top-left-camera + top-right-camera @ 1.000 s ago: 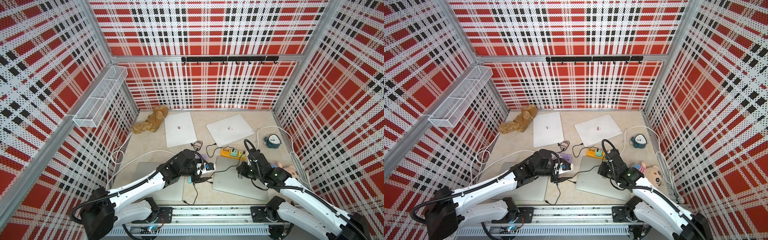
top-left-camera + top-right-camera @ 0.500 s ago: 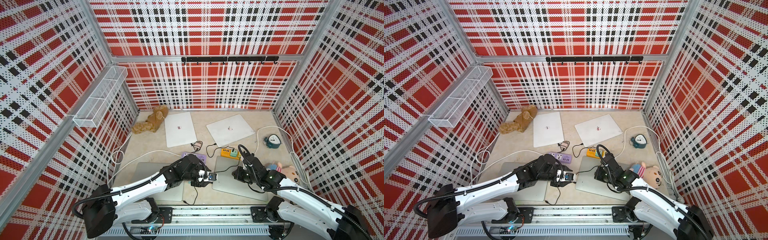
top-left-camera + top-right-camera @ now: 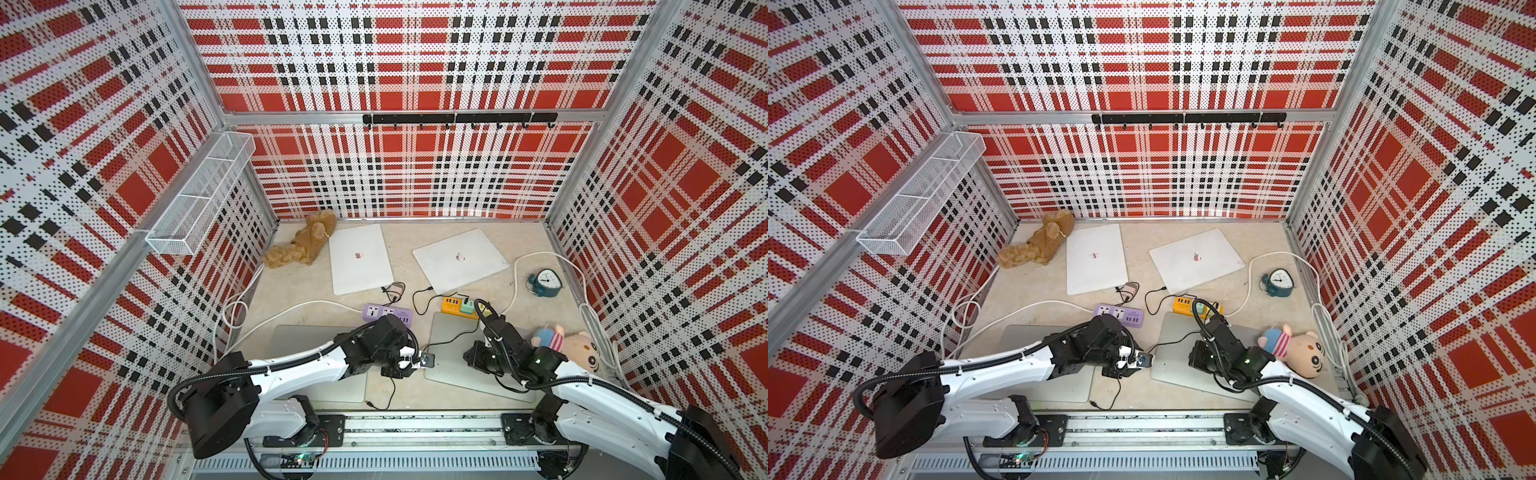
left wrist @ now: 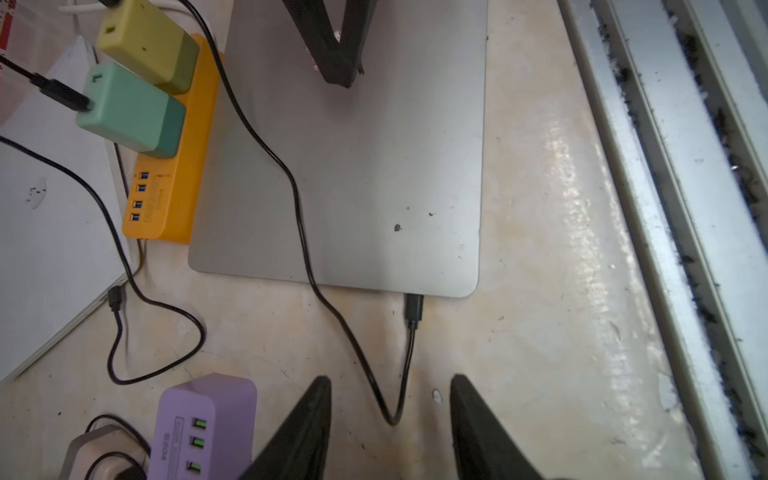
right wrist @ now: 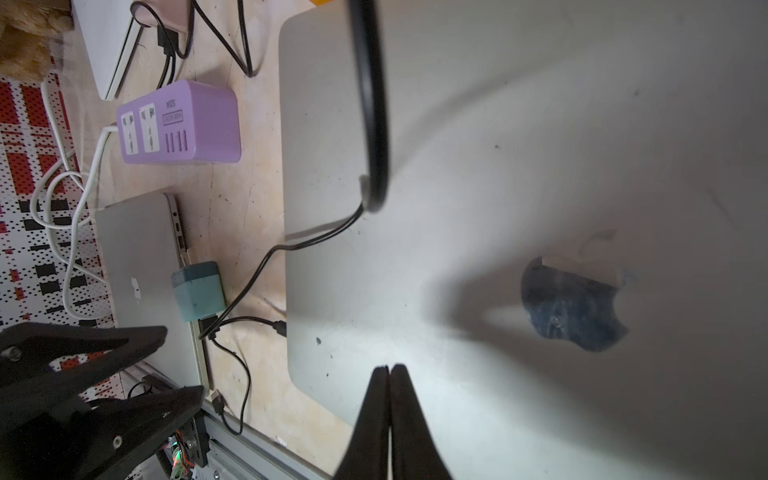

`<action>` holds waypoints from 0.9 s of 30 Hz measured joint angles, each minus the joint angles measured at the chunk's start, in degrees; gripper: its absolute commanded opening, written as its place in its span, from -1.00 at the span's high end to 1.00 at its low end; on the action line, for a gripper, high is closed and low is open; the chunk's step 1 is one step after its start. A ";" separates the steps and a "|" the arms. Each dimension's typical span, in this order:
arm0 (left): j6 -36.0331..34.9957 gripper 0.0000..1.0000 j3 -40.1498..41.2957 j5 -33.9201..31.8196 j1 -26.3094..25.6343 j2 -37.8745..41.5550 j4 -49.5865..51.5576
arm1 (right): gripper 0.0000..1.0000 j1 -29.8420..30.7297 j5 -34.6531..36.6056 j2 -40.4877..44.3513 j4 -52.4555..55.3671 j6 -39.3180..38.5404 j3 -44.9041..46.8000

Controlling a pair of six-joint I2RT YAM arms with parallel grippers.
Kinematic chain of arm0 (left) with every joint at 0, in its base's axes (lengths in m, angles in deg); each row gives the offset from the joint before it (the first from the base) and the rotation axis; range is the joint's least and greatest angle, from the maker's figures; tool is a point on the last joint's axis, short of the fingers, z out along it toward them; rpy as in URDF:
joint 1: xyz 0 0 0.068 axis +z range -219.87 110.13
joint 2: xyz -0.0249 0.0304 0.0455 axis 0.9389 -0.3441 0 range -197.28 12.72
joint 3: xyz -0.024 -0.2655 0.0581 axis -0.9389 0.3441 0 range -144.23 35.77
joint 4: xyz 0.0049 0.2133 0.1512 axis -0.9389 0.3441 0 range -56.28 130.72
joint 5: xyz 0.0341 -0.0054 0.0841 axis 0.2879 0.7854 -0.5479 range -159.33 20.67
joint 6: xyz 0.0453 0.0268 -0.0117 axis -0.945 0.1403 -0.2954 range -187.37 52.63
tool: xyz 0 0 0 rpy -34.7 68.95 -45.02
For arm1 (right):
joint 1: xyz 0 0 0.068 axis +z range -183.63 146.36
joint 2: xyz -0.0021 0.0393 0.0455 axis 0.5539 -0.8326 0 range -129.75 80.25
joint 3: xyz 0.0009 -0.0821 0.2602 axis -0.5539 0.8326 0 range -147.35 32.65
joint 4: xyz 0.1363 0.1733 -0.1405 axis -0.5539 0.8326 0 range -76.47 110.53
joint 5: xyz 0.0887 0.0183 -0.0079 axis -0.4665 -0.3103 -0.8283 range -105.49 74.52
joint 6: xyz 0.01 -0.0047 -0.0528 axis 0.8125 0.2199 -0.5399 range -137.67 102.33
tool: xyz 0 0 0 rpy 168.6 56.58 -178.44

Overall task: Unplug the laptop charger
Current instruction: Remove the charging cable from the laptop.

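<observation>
The charger plug [image 4: 414, 307] sits in the side edge of the grey laptop [image 3: 449, 378], lower centre in a top view. Its long axis lies flat and square to that edge, tip pointing into the laptop. Its cable [image 4: 409, 361] trails toward the left claw [image 4: 390, 378], which is half-wide and grips nothing. The right claw [image 5: 389, 368] is pinched closed over the lid.

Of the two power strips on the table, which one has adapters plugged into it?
The orange power strip: a green adapter and a yellow adapter stand on it. The purple power strip shows both sockets empty.
</observation>
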 measured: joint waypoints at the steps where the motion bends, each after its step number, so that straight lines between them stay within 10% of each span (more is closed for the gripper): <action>1: -0.04 0.10 -0.04 0.00 -0.02 -0.57 -0.04 | 0.84 0.00 -0.13 0.11 -0.13 0.07 0.17; 27: -1.86 0.19 -0.87 -2.45 -4.59 -2.03 -2.23 | 0.84 0.00 -1.68 -3.10 -4.39 0.59 1.53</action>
